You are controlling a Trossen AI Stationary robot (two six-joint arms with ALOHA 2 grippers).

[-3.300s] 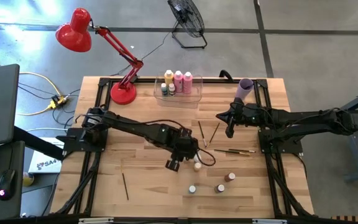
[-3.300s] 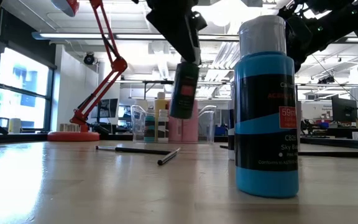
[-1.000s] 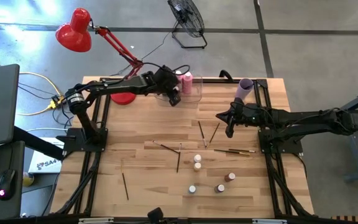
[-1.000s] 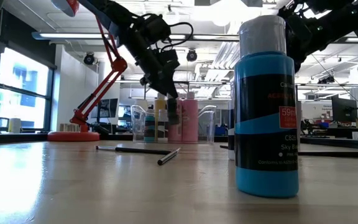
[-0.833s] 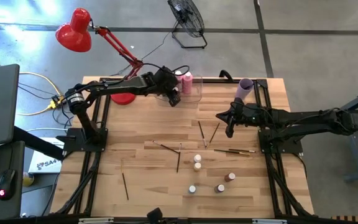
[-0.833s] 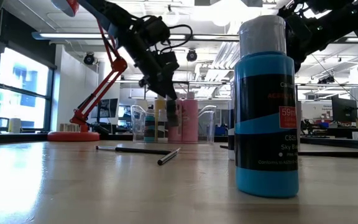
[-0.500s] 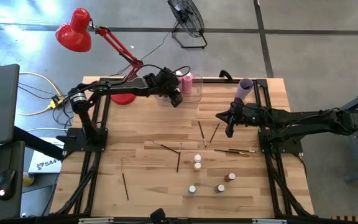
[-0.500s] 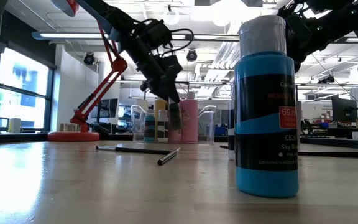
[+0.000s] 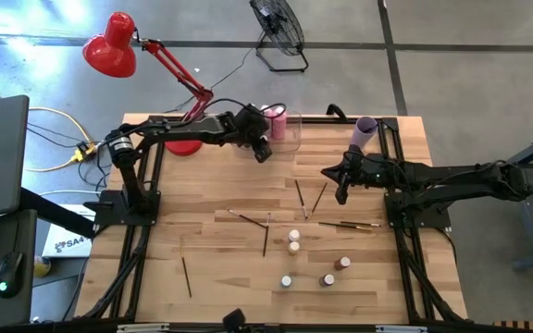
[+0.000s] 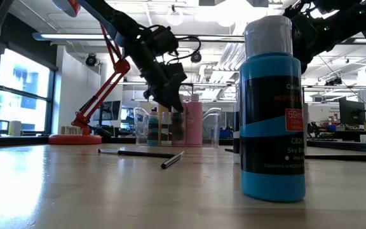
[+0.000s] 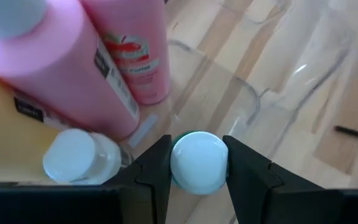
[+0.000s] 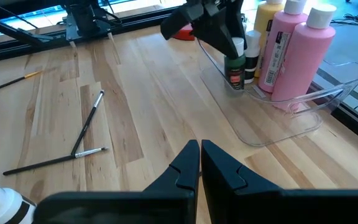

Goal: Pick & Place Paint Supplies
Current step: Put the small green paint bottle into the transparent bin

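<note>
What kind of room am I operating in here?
Probably an open lab or workshop: a wooden worktable on bare concrete, a red desk lamp and floor fan, with monitors behind.

The left arm reaches long across the back of the tabletop, its left gripper (image 9: 263, 151) angled downward, the two dark fingers (image 11: 154, 171) pressed on either side of a small white-capped bottle (image 11: 198, 162). The right arm lies stretched low from the right side, its right gripper (image 9: 341, 195) pointing mostly sideways with fingers closed together; it seems to hang clear of the surface.
</note>
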